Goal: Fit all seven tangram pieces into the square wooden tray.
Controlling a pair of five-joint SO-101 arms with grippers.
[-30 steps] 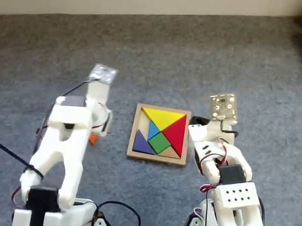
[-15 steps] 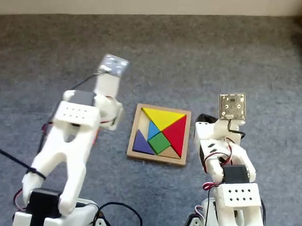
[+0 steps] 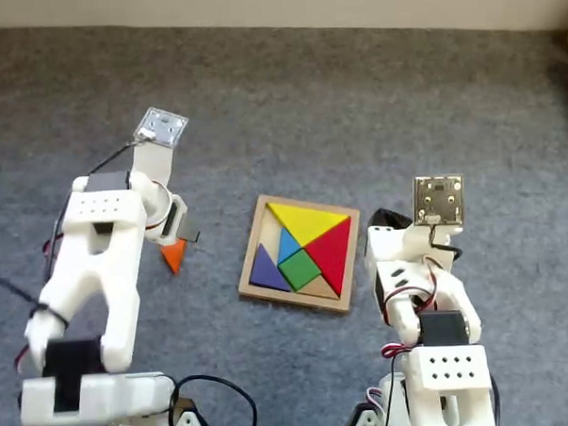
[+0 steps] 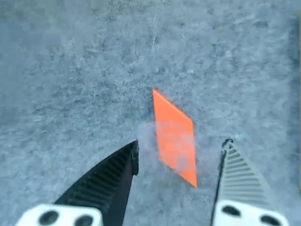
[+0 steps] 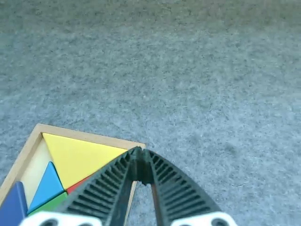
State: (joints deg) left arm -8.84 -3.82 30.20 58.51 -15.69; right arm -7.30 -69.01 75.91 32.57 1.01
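The square wooden tray (image 3: 249, 258) lies mid-carpet holding a yellow triangle (image 3: 306, 222), a red triangle (image 3: 337, 251), a light blue triangle (image 3: 288, 244), a green square (image 3: 301, 268) and a dark blue triangle (image 3: 265, 269). An orange parallelogram (image 3: 174, 256) lies flat on the carpet left of the tray. My left gripper (image 4: 179, 148) hangs open over the orange parallelogram (image 4: 175, 137), one finger on each side of it. My right gripper (image 5: 140, 162) is shut with nothing in it, just right of the tray's (image 5: 28, 146) far corner.
Grey carpet (image 3: 355, 106) covers the whole area, with free room beyond the tray and to its left. Both arm bases stand at the near edge. A pale wall strip runs along the far side.
The left arm swung left and back from near the tray, uncovering the orange parallelogram, and now sits over it. The right arm drew slightly right, then stayed still.
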